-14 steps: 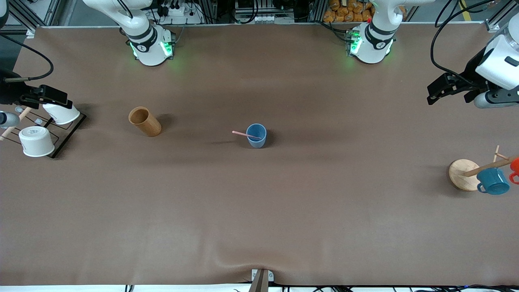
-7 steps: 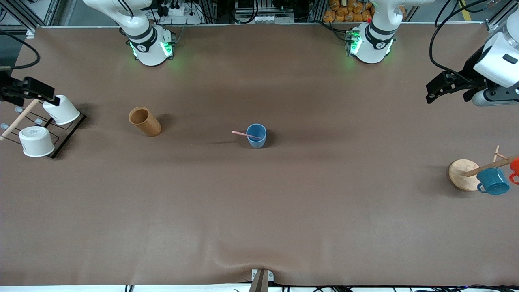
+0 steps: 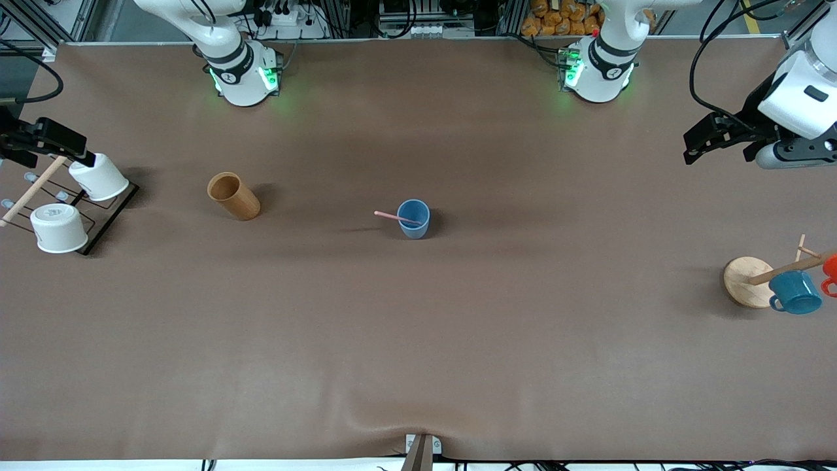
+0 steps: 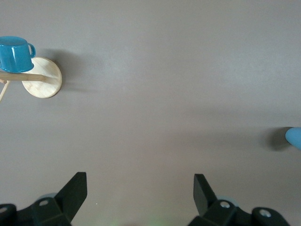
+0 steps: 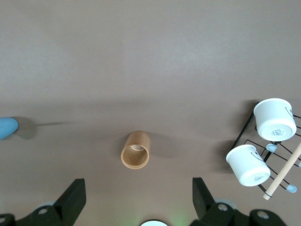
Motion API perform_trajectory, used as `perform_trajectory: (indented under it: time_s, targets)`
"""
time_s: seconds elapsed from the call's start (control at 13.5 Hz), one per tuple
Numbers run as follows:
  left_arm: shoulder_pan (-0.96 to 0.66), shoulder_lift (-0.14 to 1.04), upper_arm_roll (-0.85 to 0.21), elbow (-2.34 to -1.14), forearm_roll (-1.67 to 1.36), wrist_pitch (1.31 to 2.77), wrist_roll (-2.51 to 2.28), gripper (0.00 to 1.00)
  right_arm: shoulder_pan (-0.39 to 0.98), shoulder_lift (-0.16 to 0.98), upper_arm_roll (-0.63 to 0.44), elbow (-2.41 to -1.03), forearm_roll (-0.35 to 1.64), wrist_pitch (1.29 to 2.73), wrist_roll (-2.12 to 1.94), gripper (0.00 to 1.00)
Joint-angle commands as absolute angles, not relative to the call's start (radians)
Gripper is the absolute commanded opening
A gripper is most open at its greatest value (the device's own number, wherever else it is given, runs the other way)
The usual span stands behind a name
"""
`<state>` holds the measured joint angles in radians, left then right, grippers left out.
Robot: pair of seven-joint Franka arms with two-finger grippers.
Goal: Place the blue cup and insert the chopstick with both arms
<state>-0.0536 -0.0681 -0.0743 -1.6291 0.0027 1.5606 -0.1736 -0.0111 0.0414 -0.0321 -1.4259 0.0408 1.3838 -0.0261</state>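
A: Front view contents?
B: Blue cup (image 3: 413, 218) upright mid-table, chopstick (image 3: 396, 217) leaning inside; brown cup (image 3: 233, 195) empty.

A: Wrist views?
B: Left gripper (image 4: 140, 194) and right gripper (image 5: 139, 197) both hang with fingers apart, holding nothing, above the table.

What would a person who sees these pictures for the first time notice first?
The eye goes first to the blue cup, standing alone in the middle of the brown table with the pink chopstick leaning out of it. Next come the two grippers, jaws open, raised at the table's ends: the right gripper over the table beside the rack of white cups, the left gripper at the other end.
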Motion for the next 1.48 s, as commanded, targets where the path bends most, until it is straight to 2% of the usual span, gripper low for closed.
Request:
perform_trajectory:
  time_s: [0.0,0.59,1.4]
  targets:
    - [-0.049,-0.057,-0.066,-1.606,-0.003,1.559,-0.173,1.0,-0.023,0.012,-0.018,-1.459,0.023,1.402,-0.028,1.0]
    - [-0.051,-0.057,-0.067,-1.597,-0.015,1.536,-0.16,1.0,0.02,0.011,-0.017,-1.459,-0.043,1.417,-0.037,1.0]
    - [-0.031,-0.058,-0.066,-1.598,-0.017,1.525,-0.143,1.0,0.014,0.011,-0.018,-1.46,-0.037,1.419,-0.04,1.0]
